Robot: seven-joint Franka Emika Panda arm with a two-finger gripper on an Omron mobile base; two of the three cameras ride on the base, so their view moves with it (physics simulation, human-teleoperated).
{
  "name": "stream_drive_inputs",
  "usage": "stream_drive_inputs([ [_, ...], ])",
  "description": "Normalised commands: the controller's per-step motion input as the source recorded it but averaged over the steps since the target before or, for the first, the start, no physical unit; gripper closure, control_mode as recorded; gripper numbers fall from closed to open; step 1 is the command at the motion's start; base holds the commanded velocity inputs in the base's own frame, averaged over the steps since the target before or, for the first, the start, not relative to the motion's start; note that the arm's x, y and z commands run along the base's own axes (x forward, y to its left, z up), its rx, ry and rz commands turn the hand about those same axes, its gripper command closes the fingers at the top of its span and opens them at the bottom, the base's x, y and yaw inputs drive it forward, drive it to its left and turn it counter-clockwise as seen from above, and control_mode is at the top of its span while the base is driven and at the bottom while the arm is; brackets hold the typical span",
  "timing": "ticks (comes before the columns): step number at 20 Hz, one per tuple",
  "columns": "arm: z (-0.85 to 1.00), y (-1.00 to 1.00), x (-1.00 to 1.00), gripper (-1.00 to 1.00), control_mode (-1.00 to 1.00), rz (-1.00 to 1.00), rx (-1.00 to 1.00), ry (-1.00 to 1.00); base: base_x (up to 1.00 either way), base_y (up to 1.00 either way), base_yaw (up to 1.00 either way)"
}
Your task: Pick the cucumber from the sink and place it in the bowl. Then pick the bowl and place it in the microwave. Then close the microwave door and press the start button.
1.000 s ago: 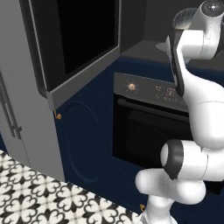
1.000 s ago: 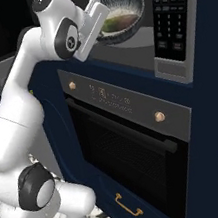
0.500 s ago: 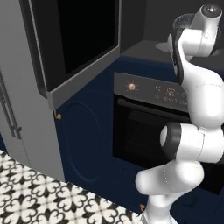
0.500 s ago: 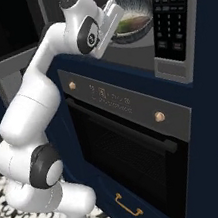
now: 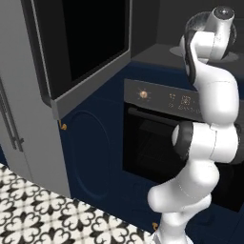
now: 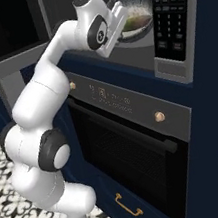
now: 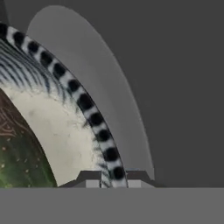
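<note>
My gripper point(image 6: 119, 22) is shut on the rim of the grey-blue streaked bowl point(image 6: 133, 6), holding it tilted inside the microwave's dark cavity point(image 6: 69, 16). The yellowish-green cucumber point(image 6: 137, 22) lies in the bowl. In the hand view the spotted bowl rim point(image 7: 83, 101) runs between my fingertips point(image 7: 89, 176), with the cucumber point(image 7: 13, 164) at lower left and the grey turntable plate point(image 7: 103, 74) behind. The microwave door point(image 5: 83, 43) stands open to the left. In the left base view the bowl point(image 5: 193, 21) peeks out behind my wrist.
The microwave's keypad panel point(image 6: 168, 16) is right of the cavity. Below it sits the black oven point(image 6: 127, 143) with a bar handle and orange knobs point(image 6: 159, 117). A tall grey cabinet point(image 5: 19, 95) stands at the left. The floor is patterned tile point(image 5: 43, 214).
The arm has stretched further forward and carried the bowl with the cucumber a little deeper into the microwave cavity. The grip on the rim is unchanged.
</note>
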Motion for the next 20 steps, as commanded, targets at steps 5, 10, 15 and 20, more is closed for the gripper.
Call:
stream_drive_inputs([
  [5,0.00,0.00,0.07,-1.00,-1.00,0.00,0.00,-0.03,0.00,0.00,0.00],
  [10,0.00,0.20,-0.05,-1.00,-1.00,0.07,0.00,-0.43,0.00,0.00,0.00],
  [15,-0.03,0.33,-0.53,-1.00,-1.00,0.15,0.00,-0.80,0.00,0.00,0.00],
  [20,0.00,0.40,-1.00,-1.00,-1.00,0.09,-0.05,-0.45,0.00,0.00,0.00],
])
